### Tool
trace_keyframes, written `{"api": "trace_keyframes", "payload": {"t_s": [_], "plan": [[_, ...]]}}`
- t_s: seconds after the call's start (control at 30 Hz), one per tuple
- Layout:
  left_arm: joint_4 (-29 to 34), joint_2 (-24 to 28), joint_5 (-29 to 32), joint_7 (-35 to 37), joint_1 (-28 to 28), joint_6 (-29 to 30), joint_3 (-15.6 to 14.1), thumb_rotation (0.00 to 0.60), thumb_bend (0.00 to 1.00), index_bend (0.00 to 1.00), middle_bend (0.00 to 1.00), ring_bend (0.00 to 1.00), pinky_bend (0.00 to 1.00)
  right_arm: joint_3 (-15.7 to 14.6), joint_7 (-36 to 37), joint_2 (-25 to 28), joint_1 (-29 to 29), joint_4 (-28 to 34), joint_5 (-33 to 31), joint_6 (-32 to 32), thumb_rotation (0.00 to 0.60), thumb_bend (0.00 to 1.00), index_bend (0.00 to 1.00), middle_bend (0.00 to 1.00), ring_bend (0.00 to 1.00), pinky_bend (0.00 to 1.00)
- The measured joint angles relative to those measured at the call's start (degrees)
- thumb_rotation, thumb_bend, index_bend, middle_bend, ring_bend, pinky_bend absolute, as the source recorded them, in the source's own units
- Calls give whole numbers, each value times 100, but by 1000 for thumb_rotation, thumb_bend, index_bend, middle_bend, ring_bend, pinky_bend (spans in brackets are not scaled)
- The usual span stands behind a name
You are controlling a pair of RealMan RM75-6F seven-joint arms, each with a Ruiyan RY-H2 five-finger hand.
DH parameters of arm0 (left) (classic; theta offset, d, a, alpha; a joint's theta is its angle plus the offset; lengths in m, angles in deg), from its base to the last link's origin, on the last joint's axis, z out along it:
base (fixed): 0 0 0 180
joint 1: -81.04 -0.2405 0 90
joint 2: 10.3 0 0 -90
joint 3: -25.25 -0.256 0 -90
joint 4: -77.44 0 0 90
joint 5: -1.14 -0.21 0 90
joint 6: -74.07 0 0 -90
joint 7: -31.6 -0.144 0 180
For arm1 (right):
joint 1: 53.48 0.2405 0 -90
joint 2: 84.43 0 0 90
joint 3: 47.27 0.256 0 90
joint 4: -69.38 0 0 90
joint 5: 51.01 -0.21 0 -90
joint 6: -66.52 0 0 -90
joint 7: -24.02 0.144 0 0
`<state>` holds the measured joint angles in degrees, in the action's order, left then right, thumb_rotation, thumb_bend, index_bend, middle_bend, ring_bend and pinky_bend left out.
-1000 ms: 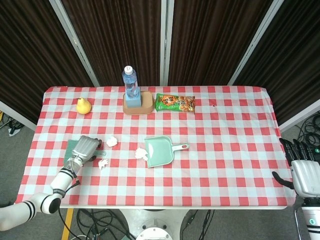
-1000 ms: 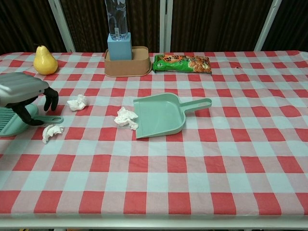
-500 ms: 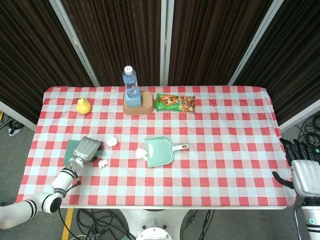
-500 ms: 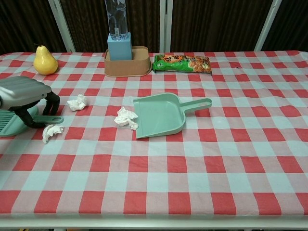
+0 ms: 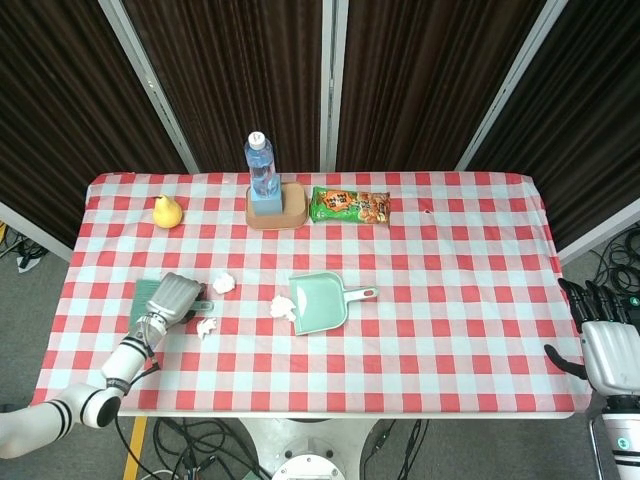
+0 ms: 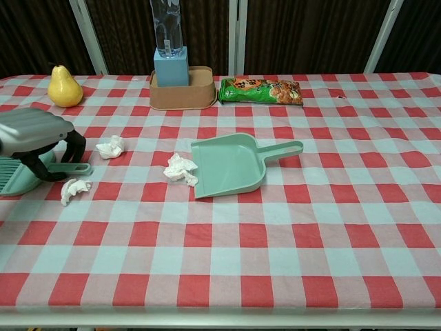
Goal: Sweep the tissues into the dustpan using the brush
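Across checked table (image 6: 310, 241), opens on dustpan (image 6: 231, 165) lying flat at mid-table, mouth to the left, handle to the right, unheld. Catches left hand (image 6: 34, 134) at the left edge, fingers curled down around the thin handle of brush (image 6: 27, 172), apparently grasping it, bristle end low on the cloth. Places right hand (image 5: 608, 345) off the right edge, well apart from everything, fingers spread and holding nothing. Counts three tissues (image 6: 180, 168): the first touching the dustpan's lip, a second tissue (image 6: 111, 146) just beside the left hand, a third tissue (image 6: 73, 187) just in front of brush.

Reads as the very start of the job, with nothing in the pan yet.

Risks, by judgement:
- Could shove the loose dustpan rightward instead of loading it, for want of a steadying hand.
- Could lose brush mid-stroke through a shallow hold on that thin handle.
- Could skim over the light tissues, or flick them off the near edge, with a fast or high stroke.
- Could strand the two far ones short of the mouth, given the long run across the cloth.
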<state>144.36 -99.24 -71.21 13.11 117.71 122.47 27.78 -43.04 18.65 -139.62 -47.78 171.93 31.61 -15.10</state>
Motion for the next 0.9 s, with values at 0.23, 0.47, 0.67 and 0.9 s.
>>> {"api": "trace_keyframes", "payload": {"t_s": [0.23,0.47,0.67,0.9], "plan": [[161,394,-511,574,-94,432,-72,600,402,543,562,810,954,-21,-229,25,195,88,67,319,600,305,155,213,21,26],[533,852,-951,1343,-235,858,-151,600,405,544,562,809,954,113,-834,-223,920,155,6,1269,600,271,241,270,78,85],[857,1130,-1227,1587,-374,1101,-286,600,405,544,563,808,952,389,-1652,-1039,1870,-67,-558,2232,600,125,281,291,105,129],[919,1141,-1238,1657,-474,1122,-350,600,404,544,562,808,952,599,-2735,-2234,2800,-762,-1431,2871,600,131,299,304,105,132]]}}
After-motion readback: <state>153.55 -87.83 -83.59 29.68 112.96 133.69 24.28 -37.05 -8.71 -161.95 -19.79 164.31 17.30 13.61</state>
